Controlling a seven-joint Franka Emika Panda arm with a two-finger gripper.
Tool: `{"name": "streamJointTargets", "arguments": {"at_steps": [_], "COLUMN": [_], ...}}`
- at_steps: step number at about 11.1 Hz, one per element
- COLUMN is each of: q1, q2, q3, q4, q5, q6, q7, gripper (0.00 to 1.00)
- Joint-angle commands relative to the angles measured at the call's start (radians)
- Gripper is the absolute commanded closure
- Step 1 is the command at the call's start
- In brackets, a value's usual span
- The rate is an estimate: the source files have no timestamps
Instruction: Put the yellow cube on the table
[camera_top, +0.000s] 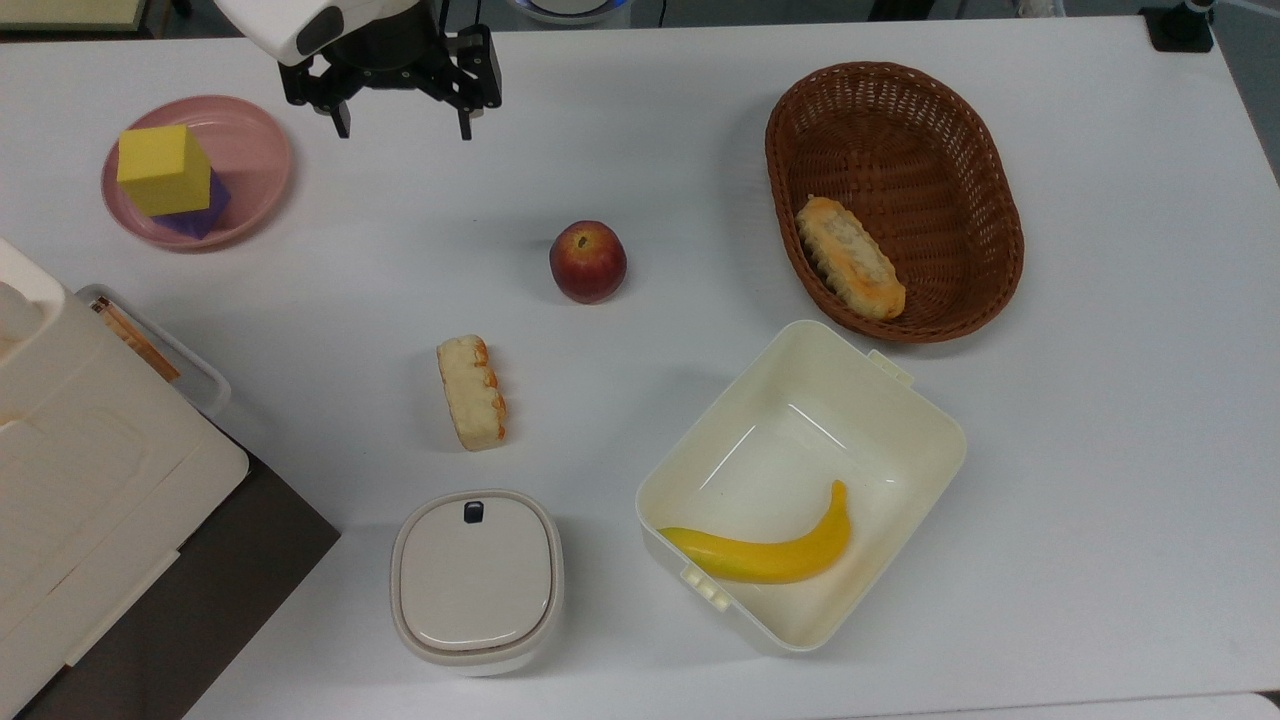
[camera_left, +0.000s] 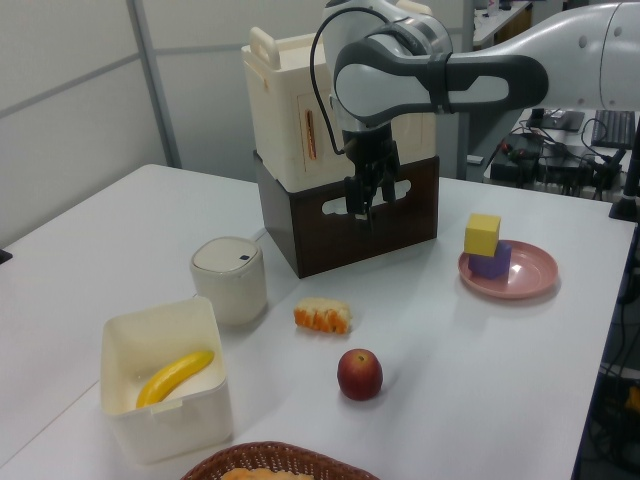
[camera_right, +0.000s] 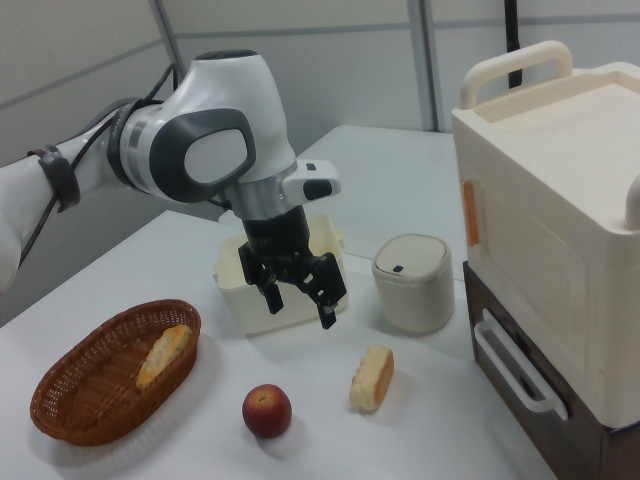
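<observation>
The yellow cube (camera_top: 163, 168) (camera_left: 483, 234) rests on a purple cube (camera_top: 203, 210) (camera_left: 491, 264) inside a pink plate (camera_top: 255, 150) (camera_left: 530, 278) at the top view's upper left. My gripper (camera_top: 404, 130) (camera_left: 366, 207) (camera_right: 301, 308) hangs open and empty above the white table (camera_top: 1100, 400). In the top view it is to the right of the plate, well apart from the cube. Nothing sits between its fingers.
An apple (camera_top: 587, 261) and a bread piece (camera_top: 471, 391) lie mid-table. A wicker basket (camera_top: 990, 180) holds another bread. A cream box (camera_top: 900, 430) holds a banana (camera_top: 770, 552). A lidded white container (camera_top: 476, 580) and a large cream case (camera_top: 90, 470) stand on the top view's left.
</observation>
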Motion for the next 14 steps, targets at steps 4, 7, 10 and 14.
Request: {"name": "streamJointTargets", "arguments": {"at_steps": [4, 7, 10, 14], "q1": [-0.002, -0.002, -0.002, -0.002], "q2": [-0.024, -0.024, -0.024, -0.024], "q3": [-0.016, -0.013, -0.013, -0.013], "q4": [-0.001, -0.001, -0.001, -0.001], "q5": [0.012, 0.010, 0.010, 0.010], "q6": [-0.067, -0.067, -0.067, -0.067], "q7": [-0.049, -0.051, -0.051, -0.051], "gripper": [0.00, 0.00, 0.00, 0.00]}}
